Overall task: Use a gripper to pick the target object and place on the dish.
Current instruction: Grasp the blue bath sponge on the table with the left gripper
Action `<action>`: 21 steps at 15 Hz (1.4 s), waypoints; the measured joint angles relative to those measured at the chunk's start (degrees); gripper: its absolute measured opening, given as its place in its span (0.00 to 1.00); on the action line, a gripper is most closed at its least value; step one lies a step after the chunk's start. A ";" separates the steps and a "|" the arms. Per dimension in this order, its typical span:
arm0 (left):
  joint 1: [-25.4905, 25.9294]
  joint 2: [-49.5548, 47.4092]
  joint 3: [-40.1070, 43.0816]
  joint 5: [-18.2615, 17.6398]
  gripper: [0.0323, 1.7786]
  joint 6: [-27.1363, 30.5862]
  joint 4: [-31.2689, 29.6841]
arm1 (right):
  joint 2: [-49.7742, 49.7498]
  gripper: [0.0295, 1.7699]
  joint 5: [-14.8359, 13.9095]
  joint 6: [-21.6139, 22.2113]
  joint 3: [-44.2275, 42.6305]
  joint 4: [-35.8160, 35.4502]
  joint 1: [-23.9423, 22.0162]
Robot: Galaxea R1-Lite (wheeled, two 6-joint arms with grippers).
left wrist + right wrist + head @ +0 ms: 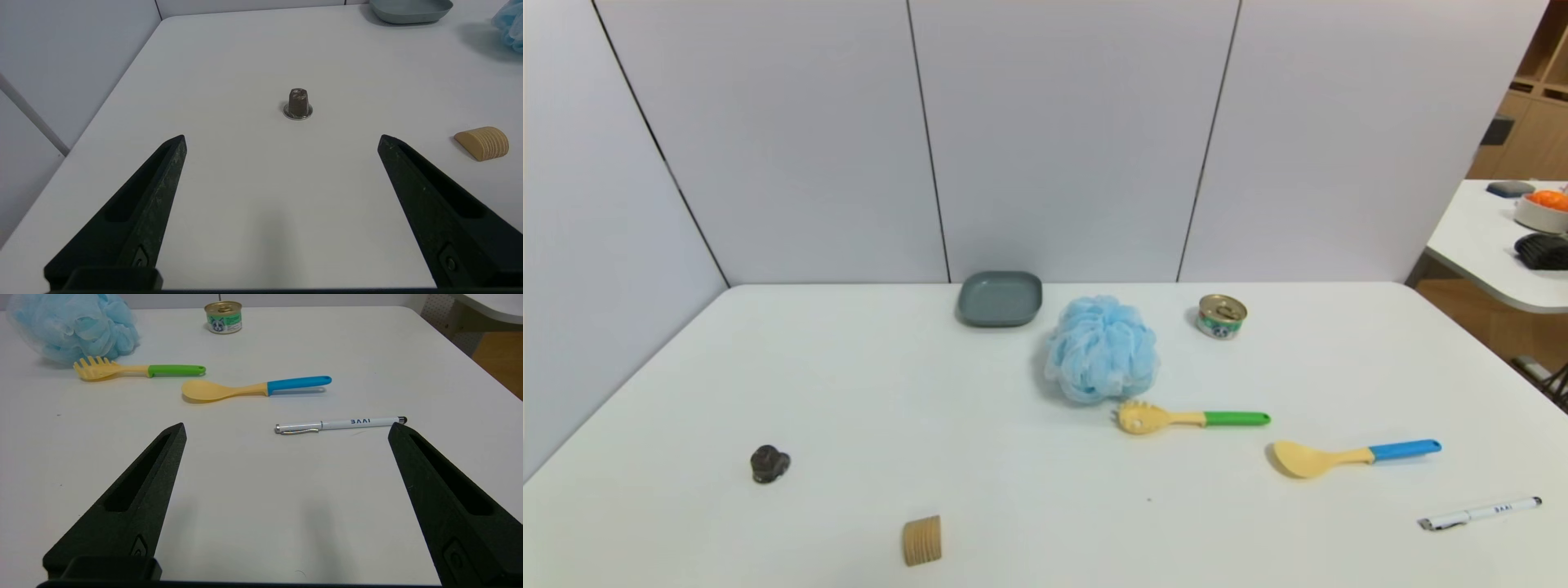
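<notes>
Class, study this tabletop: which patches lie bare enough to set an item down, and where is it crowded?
Bare: the wide middle of the table, bordered by the dish, capsule and ridged block; also the left edge.
Crowded: around the bath pouf, with the can, green-handled server, blue-handled spoon and pen.

1. The bath pouf (1102,349) sat on the table (866,384), near its far edge.
2. The dish (1001,298) lay behind the pouf and to its left, close by but apart.
3. The can (1222,316) stood to the pouf's right, slightly farther back.
4. The pasta fork (1188,418) lay just in front of the pouf, the spoon (1352,456) farther right and nearer.
5. The pen (1478,514) lay far to the pouf's right front.
6. The capsule (769,464) and the ridged block (922,540) lay well to its left front.
</notes>
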 joint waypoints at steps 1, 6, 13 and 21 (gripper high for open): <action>-0.05 3.39 -3.04 0.00 0.95 2.15 0.91 | 0.00 0.97 0.02 0.02 0.00 -0.02 0.00; -3.51 24.61 -17.68 -0.11 0.95 12.04 2.58 | 0.00 0.97 0.02 0.02 0.00 0.00 0.00; -18.76 62.16 -41.94 -1.05 0.95 21.42 3.63 | 0.00 0.97 0.02 0.05 0.00 -0.02 0.00; -36.40 95.09 -61.61 -13.71 0.95 22.13 -10.39 | 0.00 0.97 0.02 0.02 0.00 -0.02 0.00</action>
